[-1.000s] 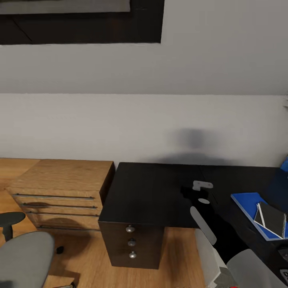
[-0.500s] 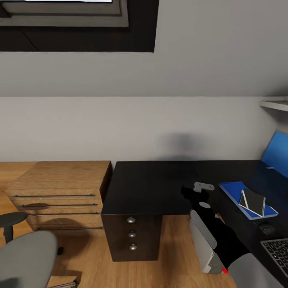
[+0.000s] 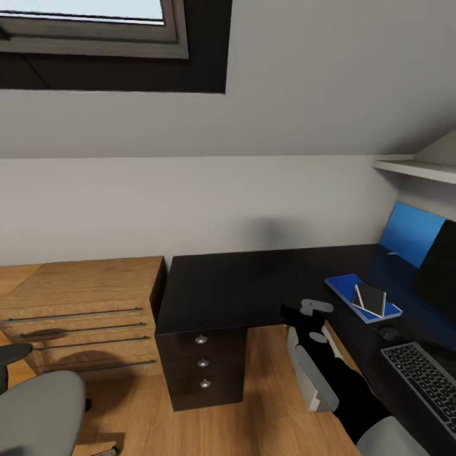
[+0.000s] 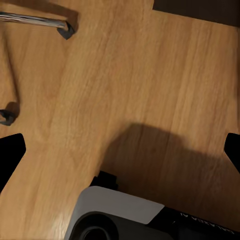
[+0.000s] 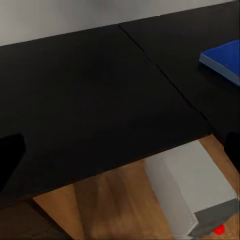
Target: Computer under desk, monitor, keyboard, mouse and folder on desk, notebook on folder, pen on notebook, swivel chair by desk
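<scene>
notebook [image 3: 370, 298] lies on folder [image 3: 363, 297] at right, stacked as tasked; both grippers' fingers spread, empty.

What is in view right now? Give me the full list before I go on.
desk: 1, black top, along the wall
folder: 1, bright blue, on the desk
notebook: 1, dark grey, on the folder
mouse: 1, dark, on the desk between folder and keyboard
keyboard: 1, grey with dark keys, at the desk's near end
monitor: 1, black screen, partly cut off
computer: 1, light grey, under the desk
drawer unit: 1, black with silver knobs, under the desk
wood drawer unit: 1, light wood, beside the desk
swivel chair: 1, grey, lower corner
skylight: 1, overhead
right arm: 1, black, over the desk edge
</scene>
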{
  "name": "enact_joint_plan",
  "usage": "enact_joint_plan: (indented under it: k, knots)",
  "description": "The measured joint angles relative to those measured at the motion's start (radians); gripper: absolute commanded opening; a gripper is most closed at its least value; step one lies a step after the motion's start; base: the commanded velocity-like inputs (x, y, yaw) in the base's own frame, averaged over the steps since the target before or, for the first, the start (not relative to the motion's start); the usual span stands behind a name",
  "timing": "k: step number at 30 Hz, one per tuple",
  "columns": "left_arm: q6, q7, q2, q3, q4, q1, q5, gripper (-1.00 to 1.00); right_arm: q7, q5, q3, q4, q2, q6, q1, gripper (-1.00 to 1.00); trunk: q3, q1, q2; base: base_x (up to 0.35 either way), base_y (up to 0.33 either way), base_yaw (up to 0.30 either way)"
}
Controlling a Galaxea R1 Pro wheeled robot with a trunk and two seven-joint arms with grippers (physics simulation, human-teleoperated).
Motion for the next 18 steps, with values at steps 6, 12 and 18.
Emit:
enact_joint_plan:
  k: [6,12,18]
  knots:
    - [-0.001,0.003,0.000,0.000,0.000,0.000,0.000,1.00,-0.010,0.038,0.004,-0.038,0.000,-0.114,0.128,1.00,0.006,0.000,0.000,-0.004,0.003,-0.131]
    - [0.000,0.004,0.001,0.000,0.000,0.000,0.000,1.00,-0.019,0.207,0.009,-0.117,0.004,-0.152,0.319,1.00,0.006,0.000,0.000,0.000,0.000,-0.011]
    - [0.001,0.003,0.010,-0.004,0.070,0.000,0.001,1.00,-0.025,0.239,0.023,0.209,0.011,-0.345,0.415,1.00,0.006,0.000,0.000,0.000,0.000,0.000]
